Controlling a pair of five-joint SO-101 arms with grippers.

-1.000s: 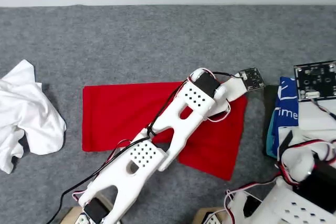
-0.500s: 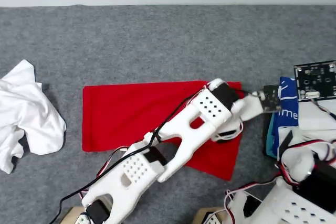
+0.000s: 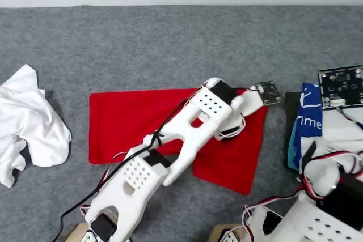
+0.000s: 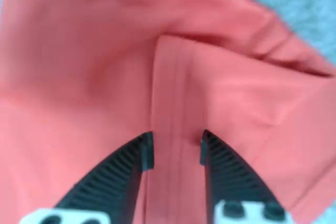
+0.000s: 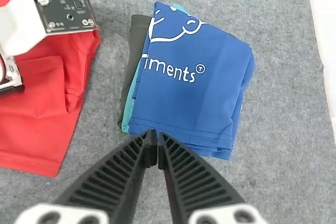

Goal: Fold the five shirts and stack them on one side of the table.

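A red shirt (image 3: 130, 123) lies flat in the middle of the grey table, its right end partly folded. My left arm (image 3: 212, 109) stretches across it to that right end. In the left wrist view my left gripper (image 4: 177, 148) is open just above the red shirt (image 4: 79, 77), its fingers astride a narrow folded strip (image 4: 176, 93). A stack of folded shirts topped by a blue shirt (image 5: 194, 82) rests at the right side. My right gripper (image 5: 157, 150) is shut and empty, held above the near edge of that stack. A crumpled white shirt (image 3: 28, 120) lies at the far left.
The left arm's camera board (image 5: 60, 3) sits over the red shirt's corner (image 5: 42, 108), close to the stack. Bare grey mat (image 3: 170, 43) spans the far half of the table. The right arm's forearm, wrist and cables (image 3: 317, 196) fill the near right corner.
The left arm swung right toward the blue stack, then came back left over the red shirt's right end. The right arm has not moved.
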